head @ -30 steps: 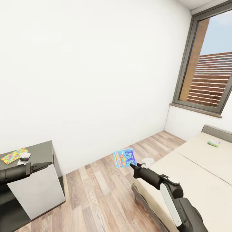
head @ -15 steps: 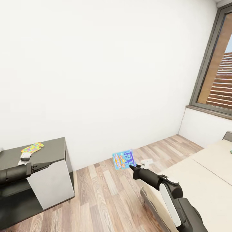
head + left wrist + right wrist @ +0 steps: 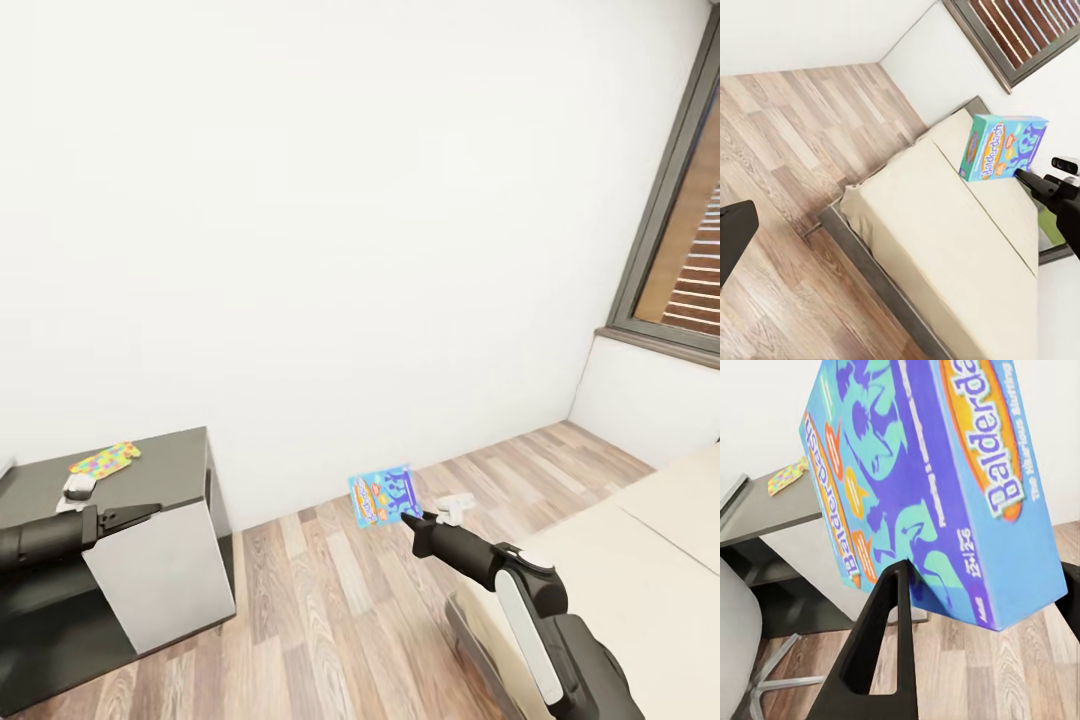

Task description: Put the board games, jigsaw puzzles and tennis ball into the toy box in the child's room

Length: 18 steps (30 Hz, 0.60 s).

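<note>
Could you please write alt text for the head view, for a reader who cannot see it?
The right pincer holds a blue board game upright above a wood plank floor, in front of a white wall. At the left, a bright jigsaw puzzle lies on a dark cabinet behind the left pincer; a cream bed and a dark-framed window are at the right.

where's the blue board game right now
The blue board game is held upright in the right gripper, centre of the head view, in the air above the wood floor just off the bed.
</note>
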Motion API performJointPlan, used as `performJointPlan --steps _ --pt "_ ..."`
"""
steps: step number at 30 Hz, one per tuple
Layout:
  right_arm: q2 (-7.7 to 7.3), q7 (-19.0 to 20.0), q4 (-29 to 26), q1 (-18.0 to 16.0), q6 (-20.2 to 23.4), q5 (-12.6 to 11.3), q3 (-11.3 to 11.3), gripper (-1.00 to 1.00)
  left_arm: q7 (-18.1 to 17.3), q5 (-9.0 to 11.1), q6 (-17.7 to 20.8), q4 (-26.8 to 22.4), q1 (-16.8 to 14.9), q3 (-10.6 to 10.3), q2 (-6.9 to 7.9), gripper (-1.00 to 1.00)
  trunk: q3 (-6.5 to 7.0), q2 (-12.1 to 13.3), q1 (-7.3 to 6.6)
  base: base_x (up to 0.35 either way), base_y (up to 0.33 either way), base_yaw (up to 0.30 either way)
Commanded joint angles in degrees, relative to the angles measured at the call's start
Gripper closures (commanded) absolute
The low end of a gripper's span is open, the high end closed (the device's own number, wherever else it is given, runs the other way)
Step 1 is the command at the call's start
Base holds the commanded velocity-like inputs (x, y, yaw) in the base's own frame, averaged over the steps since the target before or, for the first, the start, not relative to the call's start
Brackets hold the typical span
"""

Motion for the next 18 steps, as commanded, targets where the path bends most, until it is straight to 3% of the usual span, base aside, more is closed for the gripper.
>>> performJointPlan --steps 1,6,18 --pt "0.01 0.0 -0.1 0.0 0.4 -0.2 0.0 1.0 -0.5 -0.6 0.6 0.0 -0.1 0.1 -0.01 -1.0 -0.11 -0.1 0.05 0.121 0.0 0.007" --pt "0.02 0.0 -0.3 -0.1 0.5 0.0 0.2 1.0 -0.5 -0.6 0.6 0.0 -0.1 0.1 -0.01 -1.0 -0.11 -0.1 0.05 0.097 -0.016 0.163" --pt "0.11 -0.1 -0.4 -0.1 0.6 0.1 0.2 1.0 -0.5 -0.5 0.9 -0.4 -0.1 0.1 -0.01 -1.0 -0.11 -0.1 0.05 0.008 -0.002 0.286"
